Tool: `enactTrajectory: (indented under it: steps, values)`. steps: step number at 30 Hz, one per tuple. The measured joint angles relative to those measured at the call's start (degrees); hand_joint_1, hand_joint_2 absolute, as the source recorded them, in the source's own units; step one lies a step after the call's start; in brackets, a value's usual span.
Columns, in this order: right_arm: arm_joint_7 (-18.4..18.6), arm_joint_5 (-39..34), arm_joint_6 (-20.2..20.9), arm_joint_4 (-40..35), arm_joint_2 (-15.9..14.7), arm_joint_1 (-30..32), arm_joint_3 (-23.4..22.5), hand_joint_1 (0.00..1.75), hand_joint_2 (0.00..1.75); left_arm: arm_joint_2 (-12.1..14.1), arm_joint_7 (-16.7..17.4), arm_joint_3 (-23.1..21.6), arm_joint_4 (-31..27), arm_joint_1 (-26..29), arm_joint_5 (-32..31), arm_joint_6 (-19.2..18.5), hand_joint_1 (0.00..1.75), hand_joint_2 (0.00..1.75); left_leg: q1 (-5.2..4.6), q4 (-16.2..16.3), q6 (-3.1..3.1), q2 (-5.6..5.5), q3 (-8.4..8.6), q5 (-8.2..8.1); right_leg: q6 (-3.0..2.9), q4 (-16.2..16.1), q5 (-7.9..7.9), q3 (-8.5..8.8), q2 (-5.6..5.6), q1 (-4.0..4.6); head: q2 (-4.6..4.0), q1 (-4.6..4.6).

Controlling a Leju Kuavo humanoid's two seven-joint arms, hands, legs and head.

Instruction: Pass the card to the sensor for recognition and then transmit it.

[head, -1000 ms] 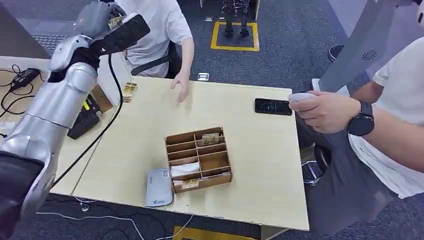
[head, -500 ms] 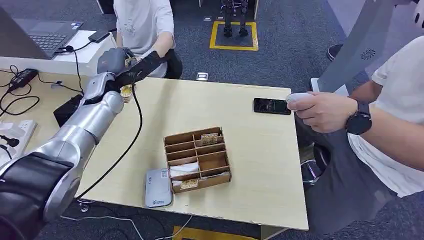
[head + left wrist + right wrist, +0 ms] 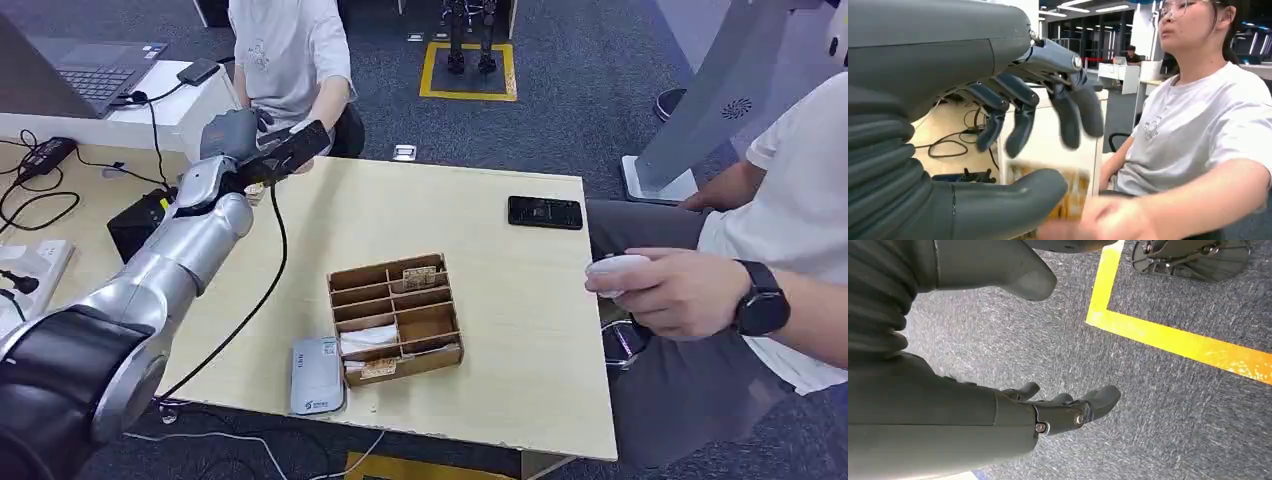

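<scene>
Handover step. The left hand (image 3: 262, 152) reaches to the far left corner of the table (image 3: 520, 300), towards the seated person (image 3: 290, 50). The left wrist view adds what the head view lacks: the fingers (image 3: 1020, 117) are spread above the thumb, and a blurred yellow card (image 3: 1068, 192) lies beside the thumb, with the person's hand (image 3: 1108, 225) at it; whether the robot's thumb presses the card cannot be told. Next move, judged: let the card go cleanly and draw back. The right hand (image 3: 1068, 410) hangs over grey carpet, fingers loosely apart, holding nothing. The sensor (image 3: 318, 374) lies near the box (image 3: 396, 317)
</scene>
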Motion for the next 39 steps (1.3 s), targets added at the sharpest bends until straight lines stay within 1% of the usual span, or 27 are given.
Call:
enactTrajectory:
  steps: [2, 4, 8, 9, 11, 13, 15, 16, 19, 20, 21, 22, 23, 24, 25, 26, 27, 28, 29, 30, 31, 33, 35, 37, 38, 39]
  values:
    - [0.0, -0.1, 0.0, 0.0, 0.0, 0.0, 0.0, 0.0, 1.75, 0.3, 0.1, 0.0, 0.1, 0.0, -1.6, 1.4, 0.0, 1.75, 0.01, 0.0, 0.0, 0.0, -0.03, 0.0, 0.0, 0.0, 0.0, 0.0, 0.0, 0.0, 0.0, 0.0]
    - [0.0, -0.2, 0.0, 0.0, 0.0, 0.0, 0.0, 0.0, 1.75, 1.5, 0.2, 0.2, 0.3, 0.0, -3.1, 2.7, 0.0, 1.75, 0.01, 0.0, 0.0, 0.06, 0.0, 0.0, 0.0, 0.0, 0.0, -0.02, 0.07, 0.01, 0.0, 0.0]
    - [0.0, -0.2, 0.0, 0.0, -0.1, 0.1, 0.0, 0.0, 1.75, 3.3, -0.6, 1.3, 0.5, 0.0, -4.4, 2.9, 0.0, 1.75, 0.04, 0.0, -0.01, 0.05, -0.02, 0.01, 0.0, 0.0, 0.0, -0.05, 0.06, 0.01, 0.0, 0.02]
    - [0.0, -0.1, 0.0, 0.0, -0.1, 0.1, 0.0, 0.0, 1.75, 3.8, -0.3, 1.6, 0.6, 0.0, -4.7, 3.3, 0.0, 1.75, 0.05, 0.0, -0.01, 0.02, -0.04, 0.01, 0.0, 0.0, 0.0, -0.04, 0.02, 0.03, 0.0, 0.0]
    - [0.2, 0.0, 0.0, 0.0, -0.2, 0.0, 0.0, 0.0, 1.75, 5.2, 1.4, 2.1, 0.7, 0.2, -5.7, 5.2, 0.0, 1.75, 0.05, 0.0, -0.01, 0.01, -0.09, 0.01, 0.0, 0.1, 0.0, -0.02, 0.02, 0.04, 0.0, 0.04]
    - [0.5, 0.1, 0.0, 0.0, -0.3, 0.0, 0.0, 0.0, 1.75, 7.5, 2.6, 2.6, 0.9, 0.4, -7.4, 7.0, 0.0, 1.75, 0.04, -0.1, -0.02, 0.26, -0.07, 0.0, -0.01, 0.1, 0.01, -0.06, 0.28, 0.04, 0.0, 0.02]
    - [0.7, 0.3, 0.0, 0.0, -0.4, 0.2, 0.0, 0.0, 1.75, 11.1, 2.8, 3.8, 1.5, 0.5, -8.6, 9.2, 0.0, 1.75, 0.04, -0.1, -0.02, 0.52, -0.03, 0.0, -0.04, 0.1, 0.03, -0.16, 0.57, 0.04, 0.0, 0.0]
    - [0.7, 0.3, 0.0, 0.0, -0.5, 0.3, 0.0, 0.0, 1.75, 12.6, 2.4, 4.7, 1.8, 0.6, -8.6, 9.9, 0.0, 1.75, 0.05, -0.1, -0.02, 0.53, -0.03, 0.0, -0.04, 0.1, 0.03, -0.2, 0.59, 0.04, 0.0, 0.0]
    - [0.4, 0.0, -0.5, 0.0, -0.6, 0.3, 0.0, 0.0, 1.75, 16.9, -0.2, 7.7, 2.4, 2.0, -8.1, 12.5, 0.0, 1.75, 0.07, -0.1, -0.02, 0.49, -0.05, 0.0, -0.09, 0.1, -0.01, -0.23, 0.56, 0.03, 0.0, -0.04]
    - [0.2, -0.3, -0.8, 0.0, -0.6, 0.3, 0.0, 0.0, 1.75, 19.2, -2.3, 8.9, 2.4, 3.3, -7.4, 14.0, 0.0, 1.75, 0.07, -0.1, -0.03, 0.49, -0.05, -0.01, -0.15, 0.1, -0.05, -0.22, 0.56, 0.04, 0.0, 0.04]
    - [0.1, -0.4, -1.0, 0.0, -0.6, 0.3, 0.0, 0.0, 1.75, 20.8, -4.4, 10.5, 2.3, 4.8, -6.4, 15.6, 0.0, 1.75, 0.06, -0.2, -0.08, 0.5, -0.02, -0.04, -0.16, 0.1, -0.08, -0.2, 0.57, 0.03, 0.0, 0.0]
    - [0.2, -0.9, -1.0, 0.0, -0.6, 0.3, -0.1, 0.0, 1.75, 22.7, -7.4, 12.2, 2.3, 7.2, -4.4, 17.8, 0.0, 1.75, 0.01, -0.3, -0.09, 0.55, 0.06, -0.05, -0.16, 0.1, -0.08, -0.16, 0.62, 0.0, 0.0, 0.04]
    - [0.4, -1.3, -1.1, 0.0, -0.6, 0.3, -0.2, 0.0, 1.75, 24.6, -10.2, 14.1, 1.7, 10.2, -2.3, 19.3, 0.0, 1.75, -0.04, -0.3, -0.25, 0.78, 0.24, -0.17, -0.2, 0.1, -0.11, -0.13, 0.85, -0.09, 0.0, 0.0]
    - [0.8, -1.8, -1.2, 0.0, -0.6, 0.4, -0.4, 0.0, 1.75, 26.6, -13.5, 16.6, 0.5, 14.5, 0.4, 20.4, 0.0, 1.75, -0.13, -0.4, -0.27, 1.01, 0.43, -0.22, -0.2, 0.1, -0.15, -0.07, 1.11, -0.19, 0.0, 0.0]
    - [1.3, -2.4, -1.4, 0.0, -0.6, 0.5, -0.8, 0.0, 1.75, 27.9, -17.4, 20.2, -1.8, 19.4, 3.8, 21.1, 0.0, 1.75, -0.17, -0.4, -0.26, 1.26, 0.59, -0.29, -0.22, 0.1, -0.16, -0.06, 1.35, -0.24, 0.0, -0.02]
    - [1.7, -2.8, -1.7, 0.0, -0.6, 0.7, -1.0, 0.0, 1.75, 28.5, -19.7, 23.2, -4.1, 24.1, 6.0, 20.9, 0.0, 1.75, -0.18, -0.4, -0.25, 1.37, 0.65, -0.39, -0.31, 0.1, -0.25, -0.09, 1.47, -0.27, 0.0, -0.02]
    - [2.0, -3.0, -1.9, 0.0, -0.6, 1.0, -1.2, 0.0, 1.75, 29.0, -21.5, 27.0, -7.3, 29.7, 7.9, 20.4, 0.0, 1.75, -0.17, -0.4, -0.25, 1.43, 0.66, -0.42, -0.27, 0.1, -0.31, -0.11, 1.53, -0.27, 0.0, 0.0]
    - [2.4, -3.4, -2.1, 0.0, -0.6, 1.1, -1.6, 0.0, 1.75, 29.0, -23.3, 31.1, -10.6, 34.7, 8.4, 19.4, 0.0, 1.75, -0.15, -0.4, -0.26, 1.43, 0.65, -0.44, -0.25, 0.1, -0.34, -0.13, 1.55, -0.27, 0.0, 0.02]
    - [2.5, -3.5, -2.1, 0.0, -0.6, 1.2, -1.9, 0.0, 1.75, 29.0, -24.2, 34.1, -13.0, 38.9, 8.4, 18.6, 0.0, 1.75, -0.12, -0.4, -0.25, 1.43, 0.61, -0.46, -0.25, 0.0, -0.36, -0.14, 1.55, -0.24, 0.0, 0.02]
    - [2.8, -3.7, -2.1, 0.0, -0.6, 1.3, -2.2, 0.0, 1.75, 28.8, -25.3, 38.9, -16.6, 43.4, 8.3, 17.2, 0.0, 1.75, -0.07, -0.4, -0.21, 1.43, 0.55, -0.49, -0.25, 0.0, -0.35, -0.16, 1.55, -0.19, 0.0, 0.07]
    - [2.9, -4.2, -2.3, 0.0, -0.6, 1.3, -2.5, 0.0, 1.75, 28.5, -25.9, 42.0, -19.2, 46.7, 8.0, 16.3, 0.0, 1.75, -0.07, -0.4, -0.19, 1.44, 0.51, -0.51, -0.25, 0.0, -0.36, -0.14, 1.55, -0.19, 0.0, 0.02]
    - [2.9, -4.9, -2.9, 0.0, -0.6, 1.4, -3.2, 0.0, 1.75, 26.9, -28.6, 49.2, -25.1, 52.9, 6.2, 14.1, 0.0, 1.75, -0.11, -0.4, -0.09, 1.41, 0.51, -0.57, -0.17, -0.1, -0.41, -0.12, 1.52, -0.19, 0.0, 0.02]
    - [2.8, -5.8, -3.4, 0.0, -0.6, 1.4, -4.0, 0.0, 1.75, 23.6, -33.0, 58.0, -31.2, 57.6, 3.9, 10.4, 0.0, 1.75, -0.12, -0.4, -0.06, 1.37, 0.48, -0.59, -0.16, -0.1, -0.41, -0.07, 1.45, -0.19, 0.0, 0.04]
    - [2.4, -6.6, -4.1, 0.0, -0.6, 1.4, -4.8, 0.0, 1.75, 20.1, -37.2, 67.3, -35.4, 60.0, 2.2, 4.7, 0.0, 1.75, -0.07, -0.4, -0.06, 1.36, 0.41, -0.6, -0.16, -0.1, -0.41, -0.06, 1.44, -0.18, 0.0, 0.09]
    - [2.3, -6.7, -4.1, 0.0, -0.6, 1.4, -5.1, 0.0, 1.75, 18.4, -38.3, 71.6, -36.2, 60.4, 1.6, 2.6, 0.0, 1.75, -0.07, -0.4, -0.05, 1.34, 0.39, -0.6, -0.16, -0.1, -0.4, -0.06, 1.42, -0.17, 0.0, 0.02]
    - [2.2, -6.7, -4.1, 0.0, -0.6, 1.4, -5.4, 0.0, 1.75, 17.5, -39.3, 75.5, -36.3, 60.7, 0.7, 1.9, 0.0, 1.75, -0.08, -0.4, -0.06, 1.34, 0.39, -0.61, -0.16, -0.1, -0.4, -0.05, 1.4, -0.17, 0.0, 0.0]
